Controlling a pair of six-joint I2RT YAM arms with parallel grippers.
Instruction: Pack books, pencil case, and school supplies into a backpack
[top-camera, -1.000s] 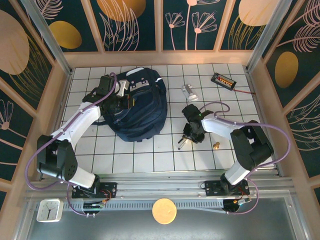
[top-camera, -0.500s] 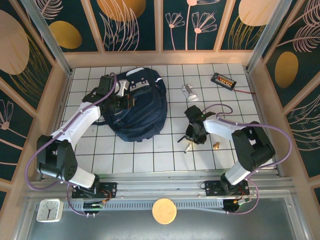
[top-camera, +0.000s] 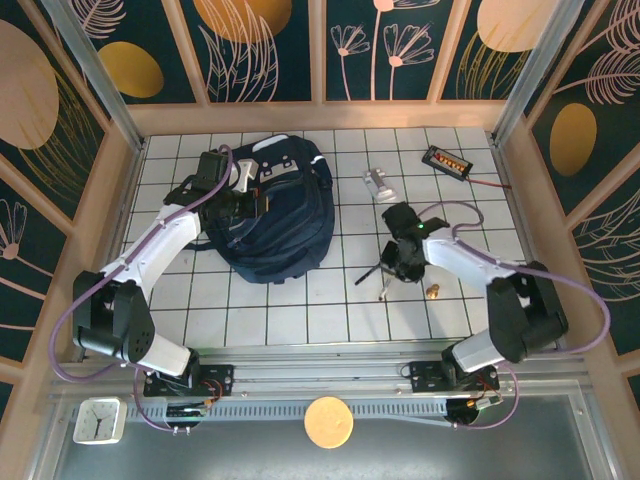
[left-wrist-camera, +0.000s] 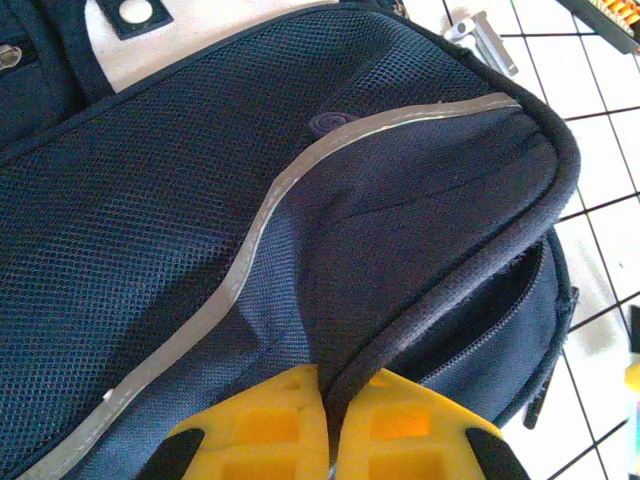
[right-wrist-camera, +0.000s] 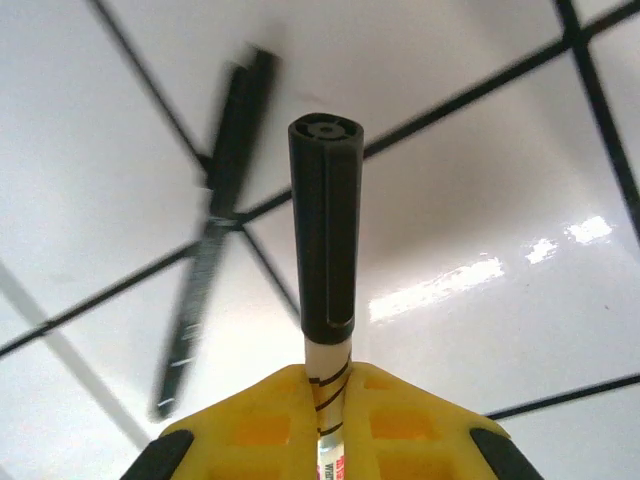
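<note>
Firmly, pen (right-wrist-camera: 325, 230) (black-capped) in right gripper (right-wrist-camera: 327, 405).

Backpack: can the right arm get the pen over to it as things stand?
Probably yes. The right gripper is shut on the pen, and bare table tiles lie between it and the backpack. The left gripper pinches the backpack's piped edge; how wide the opening stands I cannot tell.

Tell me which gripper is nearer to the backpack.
Left. The left gripper is shut on the backpack's fabric edge, touching it. The right gripper is off to the backpack's right over the tiles, apart from it, shut on a pen.
</note>
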